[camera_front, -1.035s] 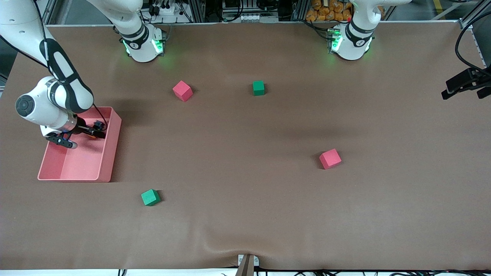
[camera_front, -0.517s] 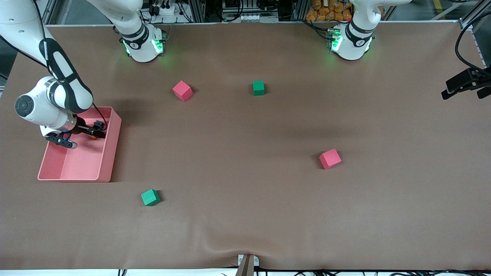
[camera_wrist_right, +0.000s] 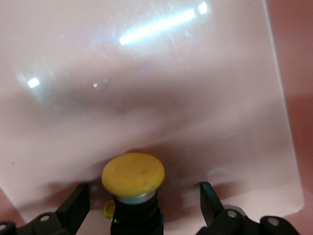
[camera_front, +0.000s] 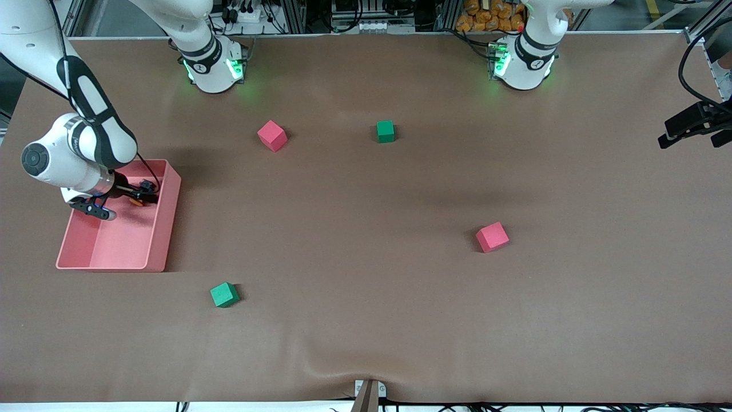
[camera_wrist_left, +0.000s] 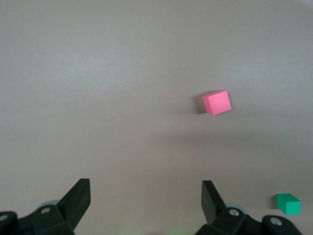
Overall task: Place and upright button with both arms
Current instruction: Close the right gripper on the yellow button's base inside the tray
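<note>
Over the pink tray [camera_front: 163, 229], at the right arm's end of the bench [camera_front: 366, 320], the right gripper [camera_front: 119, 202] is held low with its fingers [camera_wrist_right: 74, 205] spread wide, one on each side of the button [camera_wrist_right: 133, 172]. The button is seen in the right wrist view lying on its side on the tray floor between the open fingers, its rounded yellow-orange cap pointing to the top of the picture and its black body below; no finger is seen touching it. From the front camera only a speck of orange shows beside the fingertips, so its exact seat in the tray cannot be read there.

Compared with a second ago, the right arm's wrist has barely been shifted, and the gripper with it, while the spread of the fingers has not altered. The change is small, and it is judged to be a final lining-up around the button before a grasp, nothing being pinched yet.

The left gripper [camera_wrist_left: 146, 196] is kept waiting high above the bench near the left arm's end, fingers spread and empty, with a red cube [camera_wrist_left: 216, 102] and a green cube [camera_wrist_left: 288, 203] in its wrist view. The four foam cubes lie unmoved on the bench. The handover and uprighting are judged still ahead.
</note>
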Action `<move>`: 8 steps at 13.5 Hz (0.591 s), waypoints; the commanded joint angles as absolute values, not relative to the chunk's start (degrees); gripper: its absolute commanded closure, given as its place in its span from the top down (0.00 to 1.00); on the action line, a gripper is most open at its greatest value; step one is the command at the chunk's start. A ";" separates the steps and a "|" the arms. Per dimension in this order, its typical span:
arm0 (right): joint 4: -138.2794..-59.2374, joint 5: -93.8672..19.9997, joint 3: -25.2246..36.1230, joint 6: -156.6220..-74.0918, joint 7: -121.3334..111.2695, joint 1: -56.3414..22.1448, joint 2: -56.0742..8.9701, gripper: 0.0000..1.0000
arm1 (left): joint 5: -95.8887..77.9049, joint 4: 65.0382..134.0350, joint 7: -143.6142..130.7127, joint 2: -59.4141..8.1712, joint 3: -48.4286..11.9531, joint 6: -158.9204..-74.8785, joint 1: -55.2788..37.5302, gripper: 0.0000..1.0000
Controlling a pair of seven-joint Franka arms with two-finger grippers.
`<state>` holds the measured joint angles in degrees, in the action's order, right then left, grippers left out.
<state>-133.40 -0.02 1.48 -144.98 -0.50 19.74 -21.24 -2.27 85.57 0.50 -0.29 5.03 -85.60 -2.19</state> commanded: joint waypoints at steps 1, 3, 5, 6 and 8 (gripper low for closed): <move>-134.03 -0.44 0.88 -143.09 -1.50 20.83 -18.99 0.43 | -1.93 84.37 2.02 -0.79 4.92 -84.64 -2.02 1.00; -133.95 -0.44 0.88 -143.09 -1.49 20.83 -19.07 0.20 | -1.93 84.55 2.02 -0.79 4.92 -84.64 -2.02 1.00; -134.03 -0.44 0.88 -143.09 -1.58 20.83 -19.07 0.16 | -2.02 84.55 2.02 -0.88 4.92 -84.46 -2.02 1.00; -134.03 -0.44 0.88 -143.09 -1.58 20.83 -19.07 0.16 | -2.02 84.55 2.02 -0.79 4.92 -84.38 -2.02 1.00; -133.95 -0.44 0.88 -143.09 -1.58 20.83 -18.90 0.13 | -2.11 84.55 2.02 -0.79 4.92 -84.20 -2.02 1.00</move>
<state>-133.36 -0.02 1.42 -143.41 -0.50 19.74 -19.81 -2.27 85.57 0.50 -0.37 5.00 -85.32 -2.19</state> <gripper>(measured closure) 0.590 0.000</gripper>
